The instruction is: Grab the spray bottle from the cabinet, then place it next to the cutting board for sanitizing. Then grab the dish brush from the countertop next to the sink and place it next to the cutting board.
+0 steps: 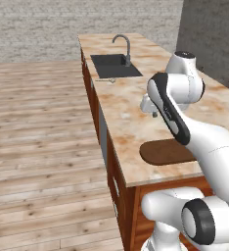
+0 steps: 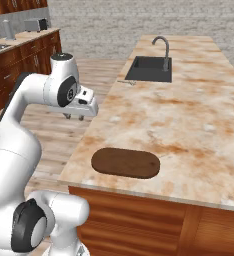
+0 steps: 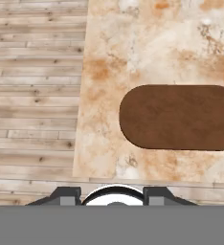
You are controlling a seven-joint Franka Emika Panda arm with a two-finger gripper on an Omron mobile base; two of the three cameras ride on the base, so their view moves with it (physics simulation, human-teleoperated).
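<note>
The gripper (image 2: 74,118) hovers empty, jaws partly apart, above the countertop's (image 2: 189,115) near edge; the cutting board (image 2: 125,163) lies near (spray bottle unseen). Best turn toward the cabinet first.

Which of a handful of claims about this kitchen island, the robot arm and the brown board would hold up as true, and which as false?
1. The flat dark brown oval wooden cutting board lies near the edge of the beige marble-like countertop. True.
2. A pale grey spray bottle stands beside the board. False: the counter around the board is bare.
3. The dark grey rectangular sink with its curved metal faucet sits at the far end of the counter. True.
4. The two-finger gripper is clamped on the board. False: it hangs above the counter's edge, holding nothing.
5. A small thin pale dish brush lies near the sink. True.
</note>
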